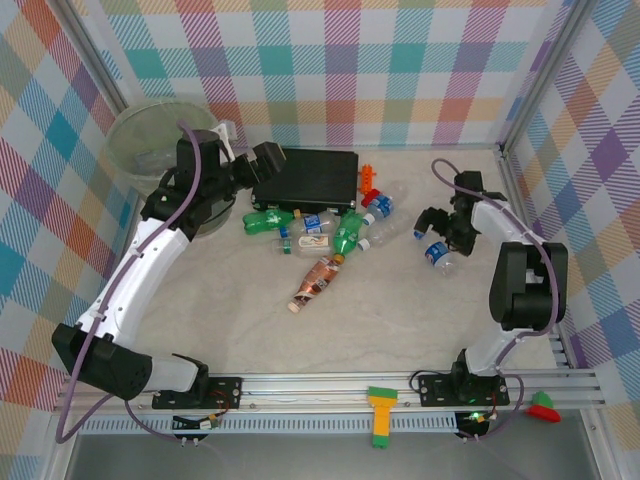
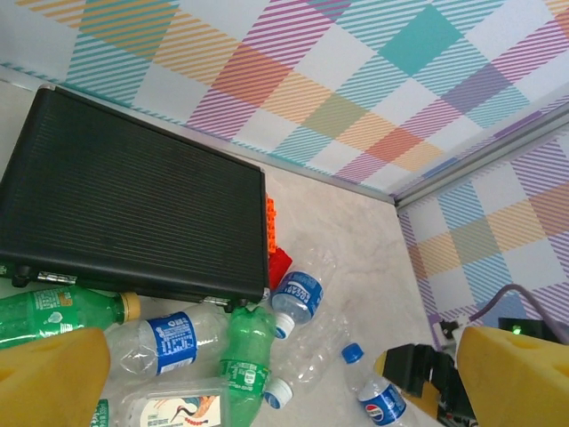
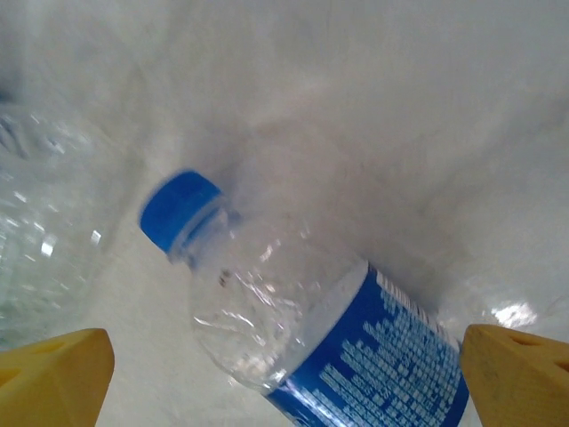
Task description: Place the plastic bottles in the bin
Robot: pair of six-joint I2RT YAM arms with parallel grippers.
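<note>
From above I get bright, even, diffuse light, with only faint, soft shadows on the table (image 1: 400, 310). Between the fingers of the right pincer (image 3: 284, 382) the blue-labelled bottle (image 3: 356, 347) is soft and smeared, its blue cap (image 3: 178, 209) is blurred, and the surface beyond is washed out to pale grey. Ahead of the left pincer (image 2: 284, 391) the black case (image 2: 124, 205) is crisp, while that pincer's own yellow fingertips (image 2: 49, 378) sit out of focus.

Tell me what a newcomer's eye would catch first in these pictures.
A heap of bottles lies mid-table, in front of a flat black case. The pale-green bin stands in the far left corner. The right end effector hangs open over one blue-labelled bottle, apart from the heap.
</note>
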